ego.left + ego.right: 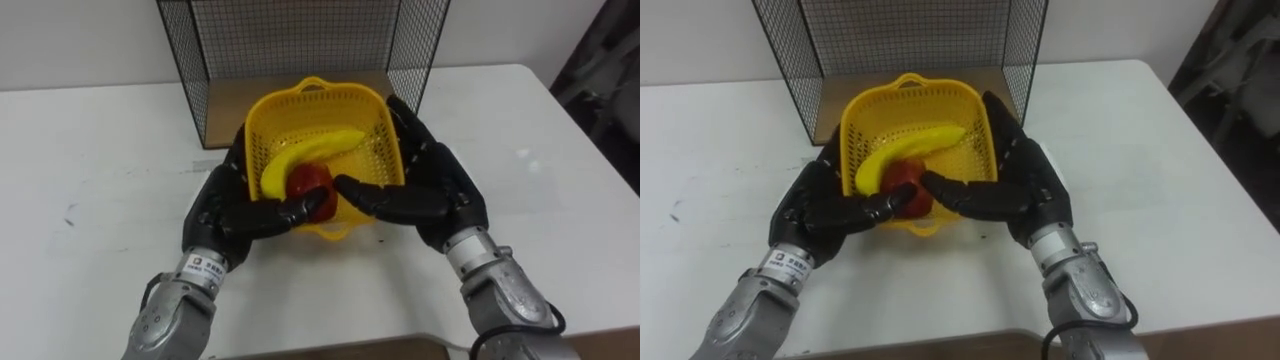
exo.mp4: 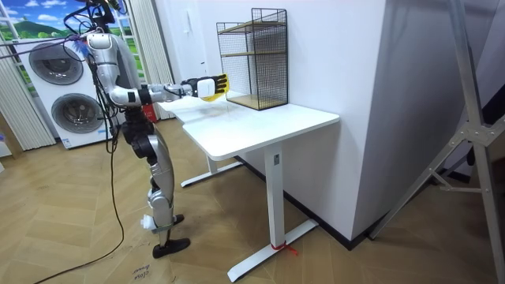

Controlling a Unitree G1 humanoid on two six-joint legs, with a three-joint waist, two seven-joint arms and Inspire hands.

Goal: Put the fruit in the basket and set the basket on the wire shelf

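One basket (image 1: 300, 110), one banana (image 1: 310, 155), perhaps one apple (image 1: 308, 180).

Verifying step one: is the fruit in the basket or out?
In: banana and red fruit lie inside the yellow basket, gripped by the left robot hand and right robot hand.

Yellow mesh basket (image 1: 372, 128), yellow banana (image 1: 312, 151), red fruit (image 1: 311, 181), black wire-grid shelf (image 1: 300, 40), plain white table (image 1: 100, 150).

Head stereo pair close above basket (image 1: 366, 122), looking down, room camera far off, side-on, sharing table (image 2: 272, 126) and wire shelf (image 2: 254, 59)
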